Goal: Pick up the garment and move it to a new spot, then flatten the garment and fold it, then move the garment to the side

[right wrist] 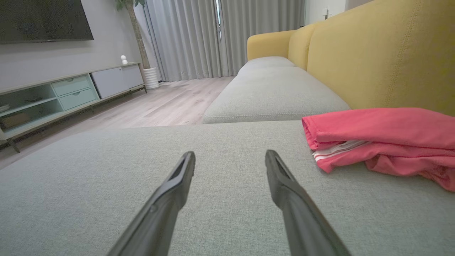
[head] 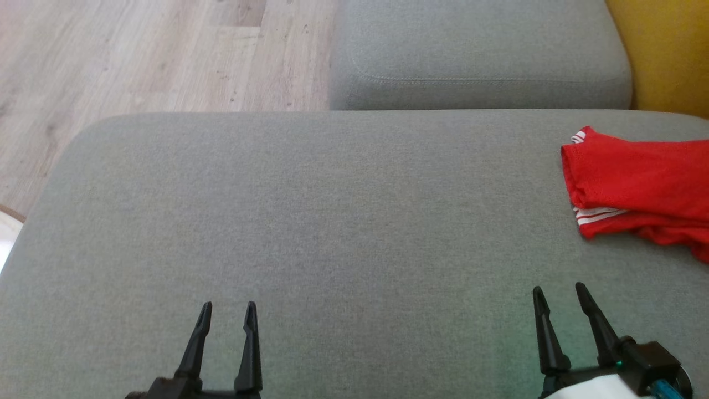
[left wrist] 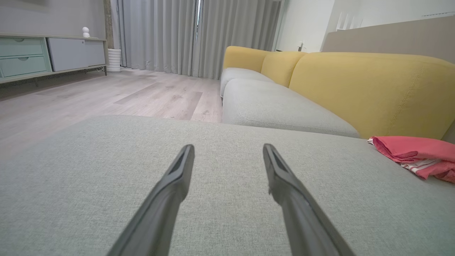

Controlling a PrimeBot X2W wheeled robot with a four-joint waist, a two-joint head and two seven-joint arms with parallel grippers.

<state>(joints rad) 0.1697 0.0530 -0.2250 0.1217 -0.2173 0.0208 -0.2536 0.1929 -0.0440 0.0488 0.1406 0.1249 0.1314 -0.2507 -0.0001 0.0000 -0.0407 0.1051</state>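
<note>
A red garment (head: 642, 183) with white stripes lies folded at the right edge of the grey cushion (head: 332, 221), running out of the head view. The right wrist view has the garment (right wrist: 384, 138) at its right, beyond the fingers; the left wrist view has the garment (left wrist: 416, 154) far right. My left gripper (head: 228, 310) stands open at the lower left, nothing between its fingers. Well short of the garment and nearer the front edge, my right gripper (head: 558, 293) is open and empty.
A second grey seat cushion (head: 476, 55) lies beyond, with the yellow backrest (head: 670, 50) at the right. Wooden floor (head: 138, 55) drops away past the cushion's far left edge. A low TV cabinet (right wrist: 67, 92) stands across the room.
</note>
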